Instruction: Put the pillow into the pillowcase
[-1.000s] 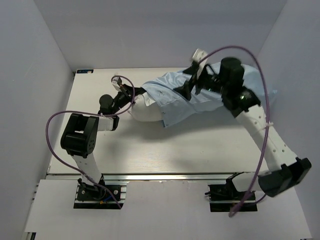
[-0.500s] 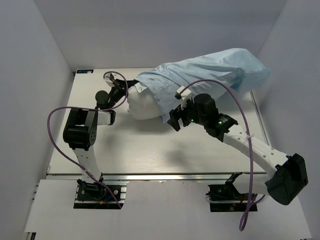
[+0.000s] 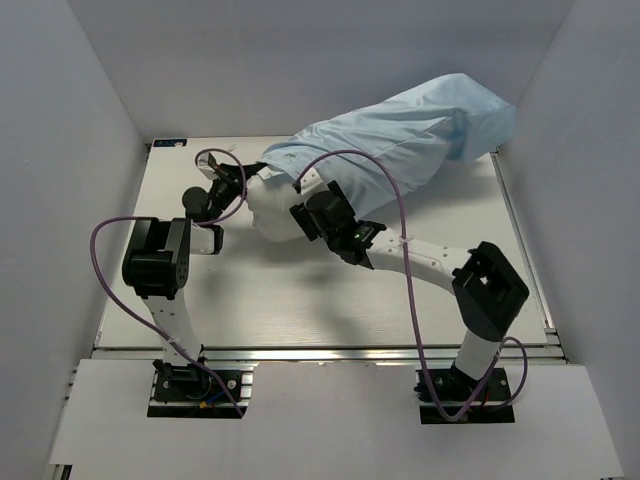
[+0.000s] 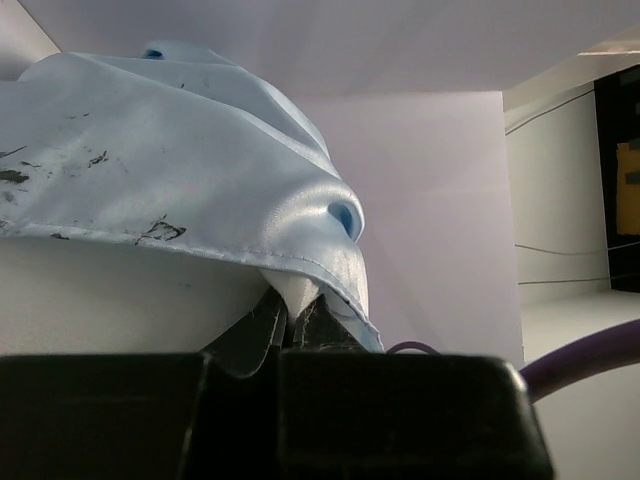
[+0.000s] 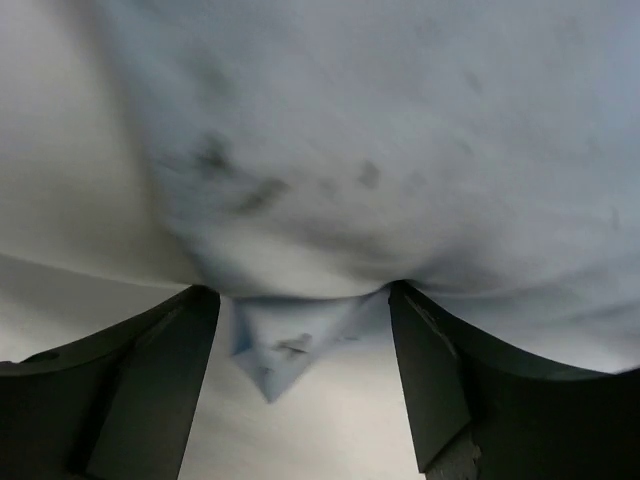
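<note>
The plump white rectangular pillow (image 3: pixel 270 215) is mostly sheathed in the wrinkly light blue fabric pillowcase (image 3: pixel 400 130), centre to upper right; 1 white end is not yet covered. Its hem is pinched by the closed left gripper (image 4: pixel 290 305); the right gripper (image 5: pixel 300 295) is spread wide, nothing gripped.

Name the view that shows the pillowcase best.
Top external: it shows the whole pillowcase, covering most of the pillow. The left wrist shows only its hem, pinched by the fingers; the right wrist gives a blurred close-up, one corner between open fingers.
</note>
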